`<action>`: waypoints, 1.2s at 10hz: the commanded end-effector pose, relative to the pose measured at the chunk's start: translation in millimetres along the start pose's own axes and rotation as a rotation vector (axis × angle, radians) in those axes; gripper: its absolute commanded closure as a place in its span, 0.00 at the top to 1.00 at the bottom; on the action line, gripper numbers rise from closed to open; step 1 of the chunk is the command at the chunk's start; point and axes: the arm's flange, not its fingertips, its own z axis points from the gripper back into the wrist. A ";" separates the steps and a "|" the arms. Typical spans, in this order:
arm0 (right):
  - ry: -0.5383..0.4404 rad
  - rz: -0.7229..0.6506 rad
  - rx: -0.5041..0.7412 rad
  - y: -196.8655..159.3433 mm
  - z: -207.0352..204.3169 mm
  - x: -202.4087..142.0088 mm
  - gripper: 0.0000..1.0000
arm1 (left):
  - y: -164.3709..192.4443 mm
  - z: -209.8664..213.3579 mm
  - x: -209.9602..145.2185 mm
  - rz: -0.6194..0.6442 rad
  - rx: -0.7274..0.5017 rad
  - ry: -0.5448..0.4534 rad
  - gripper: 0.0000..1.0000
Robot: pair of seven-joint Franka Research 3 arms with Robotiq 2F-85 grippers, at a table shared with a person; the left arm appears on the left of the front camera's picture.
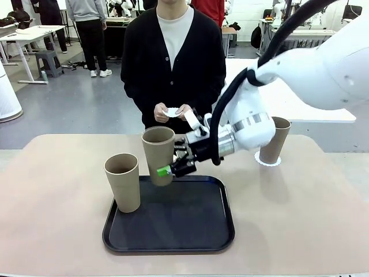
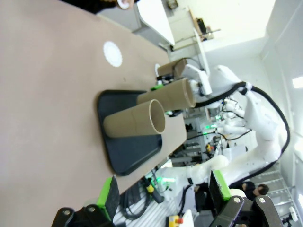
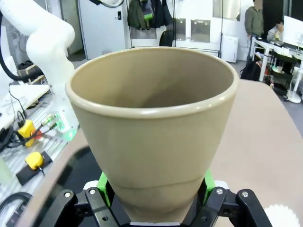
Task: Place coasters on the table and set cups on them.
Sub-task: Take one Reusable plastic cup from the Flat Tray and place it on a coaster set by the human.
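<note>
Clasping a cup [image 1: 158, 147] low, the right end effector [image 1: 168, 168] should carry it upright, centring it over the free coaster [image 2: 112, 53].

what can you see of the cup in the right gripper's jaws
The cup is a tall, tapered, handleless tumbler, matte tan like cardboard, wider at the rim, empty inside. It stands about upright, clamped near its base between the right gripper's green-padded jaws, over the black tray's far edge. Its base is clear of the tray.
</note>
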 end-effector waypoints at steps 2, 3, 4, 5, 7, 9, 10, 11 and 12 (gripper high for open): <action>0.090 0.002 -0.016 21.2 4.1 95.3 0.22 | -0.6 1.6 -0.4 -0.008 -0.009 -0.006 1.00; 0.098 0.003 -0.024 19.6 2.0 110.0 0.22 | -0.6 1.6 -0.4 -0.008 -0.009 -0.006 1.00; 0.107 -0.007 -0.024 17.6 -2.0 116.0 0.22 | -0.6 1.6 -0.4 -0.008 -0.009 -0.006 1.00; 0.119 -0.020 -0.024 15.6 -4.5 116.0 0.22 | -0.6 1.6 -0.4 -0.008 -0.009 -0.006 1.00; 0.091 0.012 -0.020 26.0 1.6 127.3 0.22 | -0.6 1.6 -0.4 -0.008 -0.009 -0.006 1.00; 0.091 0.012 -0.020 26.0 1.6 127.3 0.22 | -0.6 1.6 -0.4 -0.008 -0.009 -0.006 1.00; 0.091 0.012 -0.020 26.0 1.6 127.3 0.22 | -0.6 1.6 -0.4 -0.008 -0.009 -0.006 1.00; 0.106 0.004 -0.023 23.6 0.3 120.6 0.81 | -0.6 1.6 -0.4 -0.008 -0.009 -0.006 1.00; 0.121 0.034 0.011 12.4 9.8 114.4 0.81 | -0.6 1.6 -0.4 -0.008 -0.009 -0.006 1.00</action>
